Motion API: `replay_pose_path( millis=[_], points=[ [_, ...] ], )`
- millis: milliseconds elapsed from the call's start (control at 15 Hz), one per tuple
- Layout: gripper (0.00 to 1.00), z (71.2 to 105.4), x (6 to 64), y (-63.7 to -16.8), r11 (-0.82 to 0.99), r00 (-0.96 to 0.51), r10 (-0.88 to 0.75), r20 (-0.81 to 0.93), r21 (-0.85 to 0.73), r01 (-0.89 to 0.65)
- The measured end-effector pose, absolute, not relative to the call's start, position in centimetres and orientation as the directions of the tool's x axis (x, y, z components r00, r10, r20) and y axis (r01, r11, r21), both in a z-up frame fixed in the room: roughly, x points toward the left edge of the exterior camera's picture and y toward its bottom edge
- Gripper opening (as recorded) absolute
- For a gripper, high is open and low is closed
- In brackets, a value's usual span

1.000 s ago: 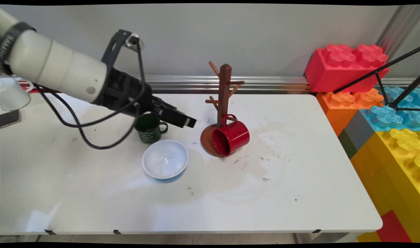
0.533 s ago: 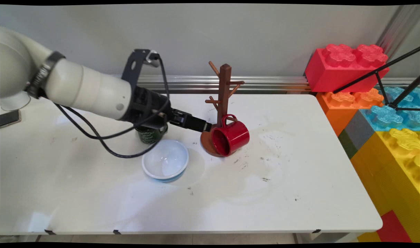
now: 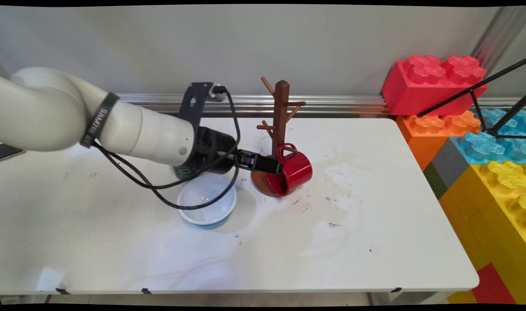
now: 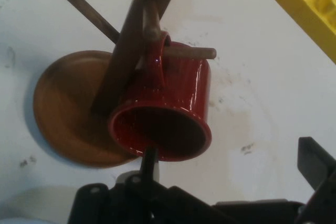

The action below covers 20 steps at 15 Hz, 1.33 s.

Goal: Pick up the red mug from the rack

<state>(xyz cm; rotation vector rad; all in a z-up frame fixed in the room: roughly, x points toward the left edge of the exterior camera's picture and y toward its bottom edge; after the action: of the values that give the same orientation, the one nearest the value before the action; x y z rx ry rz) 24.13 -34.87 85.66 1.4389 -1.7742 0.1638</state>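
Note:
A red mug [image 3: 296, 169] [image 4: 181, 85] hangs tilted by its handle on a low peg of a brown wooden mug tree [image 3: 281, 113] [image 4: 135, 43], with its mouth turned toward the hand. My gripper [image 3: 277, 168] [image 4: 231, 163] is open and level with the mug's rim. In the hand view one finger [image 4: 149, 162] reaches the lower edge of the mug's mouth, and the other stands well off to the right over bare table. Whether the finger touches the rim I cannot tell. The tree's round base [image 4: 63, 108] lies under the mug.
A white-and-blue bowl [image 3: 207, 203] sits just below the arm, and a dark green mug [image 3: 182, 173] is mostly hidden behind the wrist. Large toy blocks [image 3: 483, 142] and black tripod legs [image 3: 474, 93] stand off the table's right edge. A phone [image 3: 9, 150] lies at the far left.
The arm has swung right and lower, carrying the open gripper from above the green mug to the red mug's mouth. The mug, tree and bowl have not moved.

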Motion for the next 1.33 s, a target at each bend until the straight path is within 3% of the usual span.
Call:
replay_pose_path(
  millis=[1333],
  points=[
    [1.00,79.6,20.2,-37.8,0.293,0.057,-0.785,0.616,0.451,-0.843]
  ],
)
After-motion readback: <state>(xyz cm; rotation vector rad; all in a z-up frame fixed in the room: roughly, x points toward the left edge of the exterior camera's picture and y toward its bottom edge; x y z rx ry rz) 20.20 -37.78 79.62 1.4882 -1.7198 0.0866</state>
